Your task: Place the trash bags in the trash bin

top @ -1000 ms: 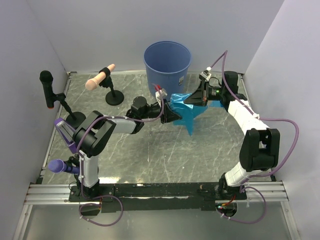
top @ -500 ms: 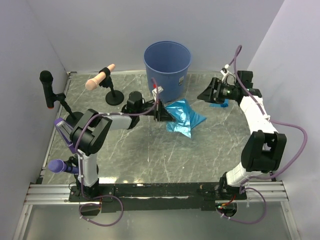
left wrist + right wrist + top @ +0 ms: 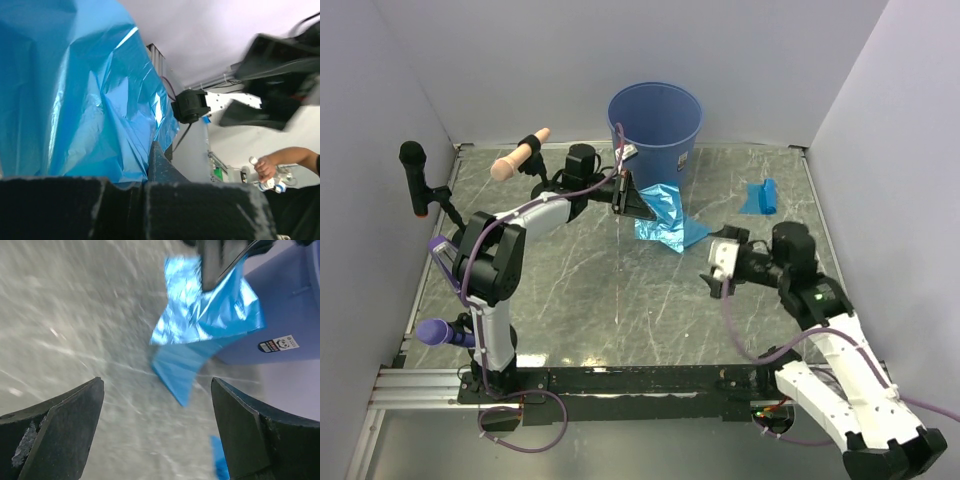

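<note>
Top external view has the left fingers (image 3: 633, 204) pinched shut on one corner of the blue trash bag (image 3: 667, 224), which drapes just beside the trash bin (image 3: 660, 150), while the right fingers (image 3: 250, 435) gape empty, so the slick film may slip free or snag the rim (image 3: 655, 88).

A robotics lab cell: plain white panels (image 3: 520, 60) wall a marbled surface (image 3: 580, 300), 2 arms (image 3: 545, 210) bolted to aluminium rails (image 3: 420, 385).

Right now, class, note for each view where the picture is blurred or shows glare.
Top view: right arm blurred by motion, small glare patch at the table's front left edge. Left wrist view: glare streaks on the bag; background at right smeared. Right wrist view: table and bag streaked by motion blur.
</note>
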`<state>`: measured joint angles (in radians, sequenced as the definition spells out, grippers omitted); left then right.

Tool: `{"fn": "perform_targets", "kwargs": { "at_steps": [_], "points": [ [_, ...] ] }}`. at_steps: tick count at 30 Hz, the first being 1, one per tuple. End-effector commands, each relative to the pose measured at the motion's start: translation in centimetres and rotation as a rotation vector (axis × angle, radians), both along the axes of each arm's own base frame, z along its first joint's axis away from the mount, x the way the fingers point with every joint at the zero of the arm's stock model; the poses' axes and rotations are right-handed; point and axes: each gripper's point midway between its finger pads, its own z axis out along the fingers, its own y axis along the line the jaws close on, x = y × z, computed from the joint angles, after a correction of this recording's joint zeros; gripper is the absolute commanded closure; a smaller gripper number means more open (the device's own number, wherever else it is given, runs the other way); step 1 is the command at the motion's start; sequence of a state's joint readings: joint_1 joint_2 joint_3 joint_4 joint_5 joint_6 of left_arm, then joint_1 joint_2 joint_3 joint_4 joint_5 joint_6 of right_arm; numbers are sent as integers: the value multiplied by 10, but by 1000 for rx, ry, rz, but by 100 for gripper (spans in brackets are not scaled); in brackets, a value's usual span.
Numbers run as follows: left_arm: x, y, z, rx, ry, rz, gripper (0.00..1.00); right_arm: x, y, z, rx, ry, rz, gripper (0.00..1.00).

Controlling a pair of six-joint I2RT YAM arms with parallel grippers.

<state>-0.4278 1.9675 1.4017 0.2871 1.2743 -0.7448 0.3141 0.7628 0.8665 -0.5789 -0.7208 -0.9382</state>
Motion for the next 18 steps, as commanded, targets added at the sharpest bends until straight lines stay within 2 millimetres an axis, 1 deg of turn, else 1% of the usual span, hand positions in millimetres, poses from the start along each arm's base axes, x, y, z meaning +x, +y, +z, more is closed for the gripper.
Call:
{"fn": "perform_targets", "kwargs": {
  "at_steps": [1, 4, 8, 10, 12, 15, 18],
  "points": [
    [-10, 6, 22, -40, -10, -84, 99, 34, -5, -8, -231, -426, 65, 6],
    [-14, 9, 25, -53, 0, -119, 99, 40, 2, -8, -253, -514, 95, 6],
    [-15, 11, 24, -55, 10, -122, 99, 54, 18, -8, -270, -572, 100, 6],
    [-15, 12, 23, -52, 9, -120, 99, 62, 29, -5, -258, -601, 88, 6],
    [-15, 12, 24, -52, 8, -121, 99, 69, 41, 4, -240, -661, 78, 6],
    [-15, 12, 25, -55, 2, -124, 99, 68, 58, 7, -221, -694, 135, 8],
    [-15, 12, 26, -57, 3, -129, 99, 67, 71, 0, -237, -736, 195, 10]
  ]
}}
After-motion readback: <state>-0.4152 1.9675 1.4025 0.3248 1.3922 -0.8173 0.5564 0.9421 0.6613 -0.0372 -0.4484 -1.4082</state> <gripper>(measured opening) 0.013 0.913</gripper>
